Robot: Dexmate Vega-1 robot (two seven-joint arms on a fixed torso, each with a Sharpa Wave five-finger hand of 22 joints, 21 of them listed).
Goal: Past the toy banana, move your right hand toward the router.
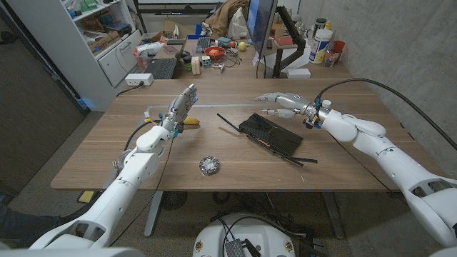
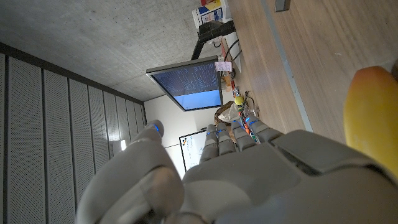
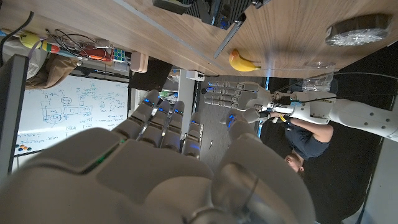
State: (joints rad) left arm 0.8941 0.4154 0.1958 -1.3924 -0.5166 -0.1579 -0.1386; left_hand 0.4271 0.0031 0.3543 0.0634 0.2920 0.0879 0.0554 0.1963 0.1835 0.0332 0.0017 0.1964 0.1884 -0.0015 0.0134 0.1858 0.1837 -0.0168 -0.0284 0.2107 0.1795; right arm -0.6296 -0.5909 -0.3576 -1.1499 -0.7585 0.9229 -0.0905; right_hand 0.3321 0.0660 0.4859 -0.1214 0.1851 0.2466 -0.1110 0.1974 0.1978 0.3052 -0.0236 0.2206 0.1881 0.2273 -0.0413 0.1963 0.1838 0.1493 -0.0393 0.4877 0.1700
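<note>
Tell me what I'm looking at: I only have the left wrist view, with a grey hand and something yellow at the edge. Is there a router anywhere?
Observer: Yes. In the head view a black router lies mid-table, antennas splayed.
Operator: And the yellow thing?
Observer: A toy banana, on the table right beside the left hand.
Operator: Where's the other hand?
Observer: The right hand is by the router's far side, fingers spread, holding nothing.

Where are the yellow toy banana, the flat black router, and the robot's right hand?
Yellow toy banana (image 1: 190, 122), head view: its end showing beside the left hand.
Flat black router (image 1: 269, 134), head view: middle of its body.
Right hand (image 1: 283, 104), head view: middle of the hand.
</note>
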